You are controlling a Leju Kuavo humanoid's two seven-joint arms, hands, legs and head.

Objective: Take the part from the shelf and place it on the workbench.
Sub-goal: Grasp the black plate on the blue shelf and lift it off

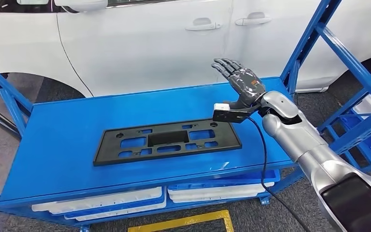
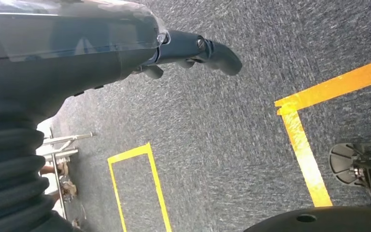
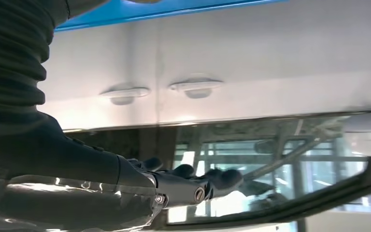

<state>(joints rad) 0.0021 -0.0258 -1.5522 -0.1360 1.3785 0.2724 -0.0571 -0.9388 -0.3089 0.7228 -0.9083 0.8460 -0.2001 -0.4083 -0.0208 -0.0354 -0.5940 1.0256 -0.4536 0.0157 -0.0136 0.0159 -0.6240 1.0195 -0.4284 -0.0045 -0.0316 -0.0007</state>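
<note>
The right hand (image 1: 239, 79) is hovering in the upper right of the frame, fingers spread wide and holding nothing, above the far right part of the blue shelf (image 1: 58, 145). The black part (image 1: 166, 140) is lying flat at the centre of the frame. The left hand (image 2: 193, 50) is hanging over grey floor (image 2: 232, 145), gripping nothing.

A white car (image 1: 164, 43) with two door handles stands behind the blue metal shelf (image 1: 53, 145). The floor is grey carpet (image 2: 212, 145) marked with yellow tape lines (image 2: 304, 150). White trays (image 1: 125, 200) lie on the lower level.
</note>
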